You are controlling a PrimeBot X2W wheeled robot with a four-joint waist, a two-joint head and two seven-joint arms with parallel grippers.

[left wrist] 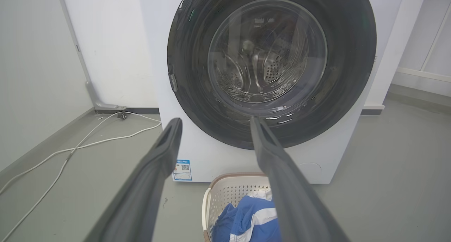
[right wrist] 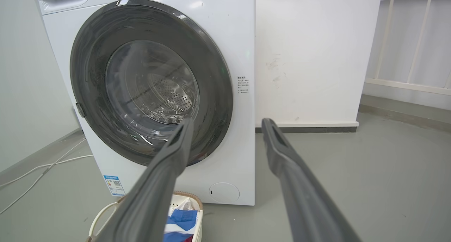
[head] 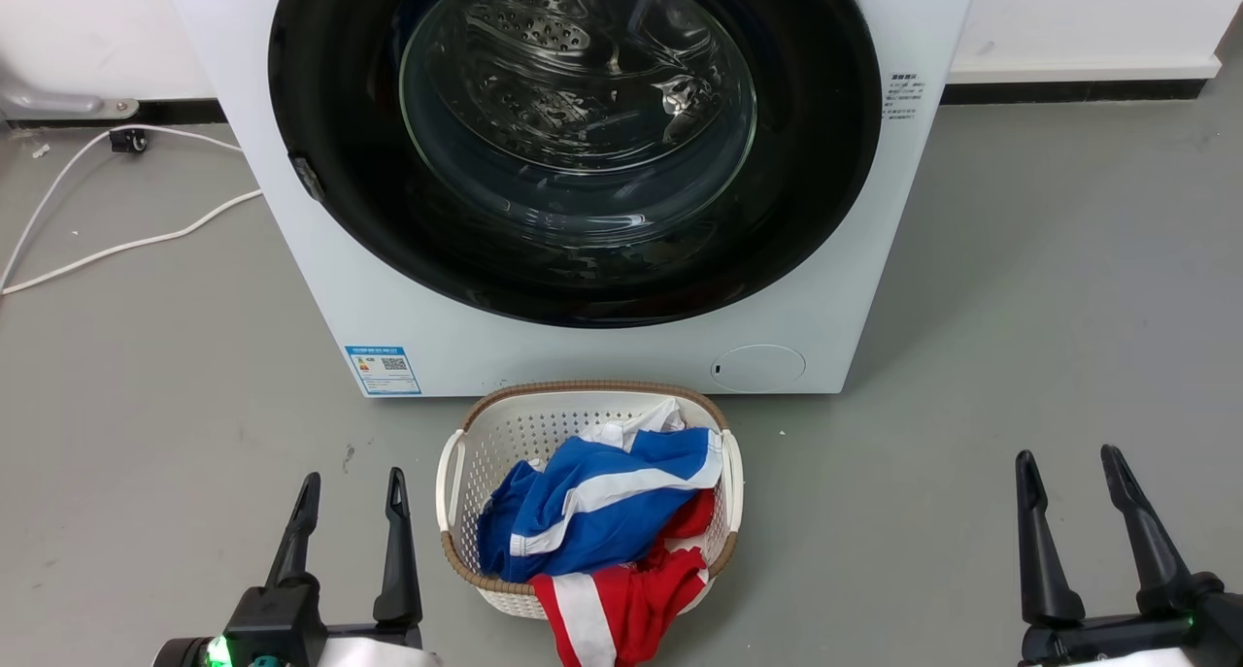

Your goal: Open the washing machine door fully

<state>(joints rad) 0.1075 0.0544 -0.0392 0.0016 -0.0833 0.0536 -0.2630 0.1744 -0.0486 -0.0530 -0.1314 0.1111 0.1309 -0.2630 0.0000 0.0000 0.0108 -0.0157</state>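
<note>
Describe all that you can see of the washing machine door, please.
The large round washing machine door has a wide glossy black rim around a clear bulging glass bowl, through which a perforated steel drum shows. A small grey tab sits on its left edge. It looks shut, flat against the white machine front. Nothing touches it: the open left gripper and right gripper are apart from it.

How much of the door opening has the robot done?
Done: nothing yet; the washing machine door sits shut against the white machine. In hand: nothing; the left pincer and right pincer are open, apart from it. Left: reach the door and swing it fully open.
</note>
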